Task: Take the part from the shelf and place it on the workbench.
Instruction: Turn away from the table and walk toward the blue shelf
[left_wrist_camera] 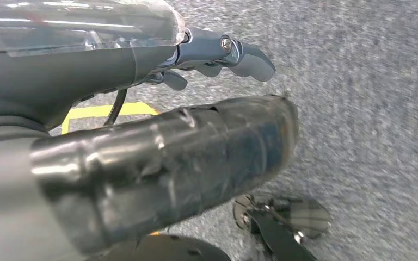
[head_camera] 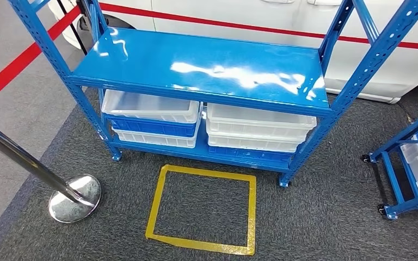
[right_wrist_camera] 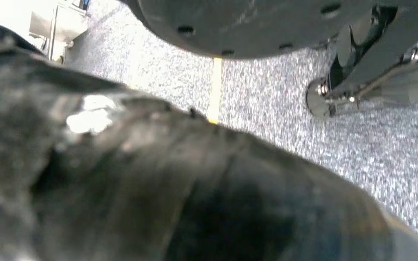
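left hand (left_wrist_camera: 217, 60): hangs over the carpet (head_camera: 315, 217), its dark fingers (left_wrist_camera: 250, 60) held open, nearly straight, with nothing between them; a thick taped thumb crosses the wrist view in front of them.
right hand (right_wrist_camera: 196, 190): a dark blur close against the lens; I cannot tell whether its fingers are apart or together.
tape square (head_camera: 201, 209): yellow outline on the carpet, just in front of the rack, near its middle.
post (head_camera: 38, 168): chrome stanchion with a round base, left of the rack and in front of it, leaning across that corner.
rack (head_camera: 207, 70): blue steel shelf, glossy top board bare; under the board sit stacked bins (head_camera: 152, 117), white and blue, in two piles side by side.
part: I see none on the rack's top board; if it is here it lies inside a bin, hidden under the board.
cart (head_camera: 408, 163): second blue frame on wheels, right of the rack, holding more bins.
car: white body with a red barrier belt stretched in front of it, right behind the rack.
risk, reach: the top board overhangs the bins, so a hand going in high may strike its front edge.
risk, search: with the part unseen, a hand may close on a bin wall instead.
risk, footing: a step left of the tape square could knock the post.
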Action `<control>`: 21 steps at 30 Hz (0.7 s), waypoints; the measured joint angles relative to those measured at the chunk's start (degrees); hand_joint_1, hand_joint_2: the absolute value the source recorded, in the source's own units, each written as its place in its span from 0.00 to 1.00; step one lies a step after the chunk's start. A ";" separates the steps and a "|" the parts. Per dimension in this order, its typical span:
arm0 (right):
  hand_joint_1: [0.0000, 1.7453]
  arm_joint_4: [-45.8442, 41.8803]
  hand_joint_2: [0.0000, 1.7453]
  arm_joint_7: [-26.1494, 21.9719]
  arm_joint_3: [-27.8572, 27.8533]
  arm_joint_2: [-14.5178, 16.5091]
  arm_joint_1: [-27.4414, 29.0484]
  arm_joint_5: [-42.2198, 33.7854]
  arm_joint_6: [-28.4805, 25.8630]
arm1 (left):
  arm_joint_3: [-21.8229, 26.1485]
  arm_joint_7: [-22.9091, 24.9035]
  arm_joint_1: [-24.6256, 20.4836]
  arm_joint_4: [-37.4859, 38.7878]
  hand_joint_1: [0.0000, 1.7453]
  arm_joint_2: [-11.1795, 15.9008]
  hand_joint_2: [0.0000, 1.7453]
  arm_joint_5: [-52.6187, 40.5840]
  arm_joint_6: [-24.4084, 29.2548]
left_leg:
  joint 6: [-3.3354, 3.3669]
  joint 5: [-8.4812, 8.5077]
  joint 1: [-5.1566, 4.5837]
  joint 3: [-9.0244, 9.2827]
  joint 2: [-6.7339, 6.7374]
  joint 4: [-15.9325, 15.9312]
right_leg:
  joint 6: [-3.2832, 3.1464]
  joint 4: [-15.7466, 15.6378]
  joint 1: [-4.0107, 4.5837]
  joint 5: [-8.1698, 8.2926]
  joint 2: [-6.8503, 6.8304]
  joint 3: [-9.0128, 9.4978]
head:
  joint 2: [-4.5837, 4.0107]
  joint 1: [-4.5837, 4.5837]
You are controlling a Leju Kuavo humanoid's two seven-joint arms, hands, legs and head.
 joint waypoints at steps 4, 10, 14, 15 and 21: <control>0.00 0.02 0.00 0.05 -0.10 0.00 0.02 0.05 0.53 | 0.02 0.03 0.08 0.00 0.00 -0.04 0.00 -0.06 0.35 | 1.23 0.27 0.11 0.26 1.62 -0.66 | 1.01 9.53 -0.12 -5.33 -2.14 -4.49 | 0.00 0.12; 0.00 0.02 0.00 1.75 -0.13 0.00 0.16 0.28 0.50 | -0.01 0.50 0.00 0.00 0.00 -0.07 1.00 -0.58 1.29 | 0.95 -0.39 -0.09 0.85 2.87 -0.41 | 0.83 5.20 -0.30 -0.66 -3.08 -2.71 | 0.00 0.13; 0.00 0.04 0.00 3.52 -0.13 0.03 0.05 0.94 0.62 | -0.04 0.54 -0.11 0.00 0.00 -0.09 1.00 -0.99 1.69 | -0.31 -0.64 -0.37 1.14 3.09 -0.51 | -0.27 -0.18 0.20 0.51 -3.39 -0.40 | 0.00 0.09; 0.00 0.04 0.00 4.06 -0.13 0.08 0.05 1.16 0.61 | -0.04 0.53 -0.17 0.00 0.00 -0.09 1.00 -1.05 1.78 | -0.62 -0.78 -0.32 1.20 3.04 -0.44 | -0.58 -0.41 0.07 0.62 -3.32 -0.28 | 0.00 0.09; 0.00 0.05 1.00 5.60 -0.13 0.40 -0.02 2.26 0.57 | -0.05 0.25 -0.09 0.00 0.00 -0.08 1.00 -1.21 2.00 | -1.66 -8.30 -0.15 -6.01 1.80 14.91 | -2.00 -0.91 -0.17 0.78 -3.04 0.01 | 0.00 0.05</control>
